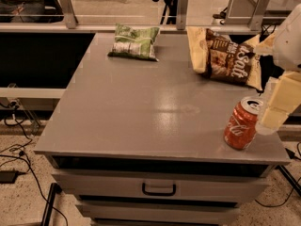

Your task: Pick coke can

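The coke can [242,124] is a small red can with white script and a silver top. It stands upright near the front right corner of the grey cabinet top [155,102]. My gripper [277,108] comes in from the right edge of the camera view, with pale yellow fingers [281,102] right beside the can's right side, at about the height of its top. The arm's white body is above it at the right edge.
A green chip bag [134,42] lies at the back left of the top. A brown and yellow chip bag [228,56] lies at the back right. A drawer with a black handle [159,189] is below the front edge. Cables lie on the floor at left.
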You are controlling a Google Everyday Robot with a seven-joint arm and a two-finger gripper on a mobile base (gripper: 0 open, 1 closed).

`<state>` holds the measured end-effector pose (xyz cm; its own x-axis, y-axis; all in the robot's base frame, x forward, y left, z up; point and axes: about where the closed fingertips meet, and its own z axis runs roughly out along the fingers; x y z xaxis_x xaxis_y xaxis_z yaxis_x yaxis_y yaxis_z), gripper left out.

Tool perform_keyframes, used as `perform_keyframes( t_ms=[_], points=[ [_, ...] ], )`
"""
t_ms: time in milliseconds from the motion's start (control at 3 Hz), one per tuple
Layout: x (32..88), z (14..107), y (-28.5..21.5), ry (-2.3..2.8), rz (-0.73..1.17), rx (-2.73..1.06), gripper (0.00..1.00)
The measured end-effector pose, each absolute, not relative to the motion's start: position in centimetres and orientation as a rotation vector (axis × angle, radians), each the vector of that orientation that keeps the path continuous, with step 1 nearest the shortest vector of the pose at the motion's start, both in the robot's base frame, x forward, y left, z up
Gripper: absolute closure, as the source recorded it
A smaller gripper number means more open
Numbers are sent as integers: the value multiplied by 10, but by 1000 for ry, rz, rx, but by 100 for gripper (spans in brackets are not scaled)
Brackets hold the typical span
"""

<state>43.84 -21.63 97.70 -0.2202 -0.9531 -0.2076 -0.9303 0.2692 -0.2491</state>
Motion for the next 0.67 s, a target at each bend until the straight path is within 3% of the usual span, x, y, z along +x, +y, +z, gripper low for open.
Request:
perform_keyframes(
  t_ms=[333, 667],
  points=[
    [438, 977, -216, 2229, -101, -1724, 0],
    [446, 912, -203, 2217, 101, -1786, 0]
  ],
)
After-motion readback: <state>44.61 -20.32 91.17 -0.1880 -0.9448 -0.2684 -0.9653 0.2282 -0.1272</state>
